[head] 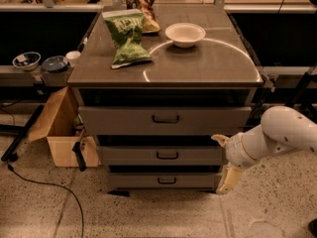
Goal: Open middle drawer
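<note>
The middle drawer is the grey front with a small black bar handle, set between a taller top drawer and a narrower bottom drawer. My gripper is at the right end of the middle drawer's front, on a white arm that comes in from the right. It is open, with one cream finger above the drawer's level and the other below it. It holds nothing and is well right of the handle.
On the cabinet top lie a green chip bag, a white bowl and another snack bag. An open cardboard box stands on the floor to the left. A black cable runs across the floor.
</note>
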Controlling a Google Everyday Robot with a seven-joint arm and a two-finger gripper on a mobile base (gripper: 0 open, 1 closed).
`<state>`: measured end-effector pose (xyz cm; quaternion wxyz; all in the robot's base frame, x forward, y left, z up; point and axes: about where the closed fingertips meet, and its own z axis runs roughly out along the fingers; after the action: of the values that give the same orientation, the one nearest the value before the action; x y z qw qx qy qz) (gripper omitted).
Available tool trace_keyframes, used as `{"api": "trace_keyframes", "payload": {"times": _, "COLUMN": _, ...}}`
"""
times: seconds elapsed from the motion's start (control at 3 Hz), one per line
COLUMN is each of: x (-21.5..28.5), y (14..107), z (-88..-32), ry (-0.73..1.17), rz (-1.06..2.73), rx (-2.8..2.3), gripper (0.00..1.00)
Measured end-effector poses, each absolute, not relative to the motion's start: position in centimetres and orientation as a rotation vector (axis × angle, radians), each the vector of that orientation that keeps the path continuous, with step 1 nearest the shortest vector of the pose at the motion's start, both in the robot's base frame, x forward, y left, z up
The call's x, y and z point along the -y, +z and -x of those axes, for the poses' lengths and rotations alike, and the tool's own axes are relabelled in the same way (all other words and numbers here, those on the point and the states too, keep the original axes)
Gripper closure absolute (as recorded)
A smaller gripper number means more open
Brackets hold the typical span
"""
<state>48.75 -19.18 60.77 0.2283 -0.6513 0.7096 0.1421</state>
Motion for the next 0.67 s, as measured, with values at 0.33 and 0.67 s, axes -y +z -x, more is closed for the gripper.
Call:
{"api": "trace_keyframes", "payload": {"times": 0.33, "x": 19.0, "y": 58.6, "z": -49.8, "ry": 0.363, "rz": 1.766, "rx": -1.972, "gripper": 0.00}}
{"api": "trace_keyframes", "payload": {"times": 0.67, "x": 18.1, "y": 55.6, "z": -51.3, "ry": 0.347, "rz": 1.752, "rx": -1.993, "gripper": 0.00}}
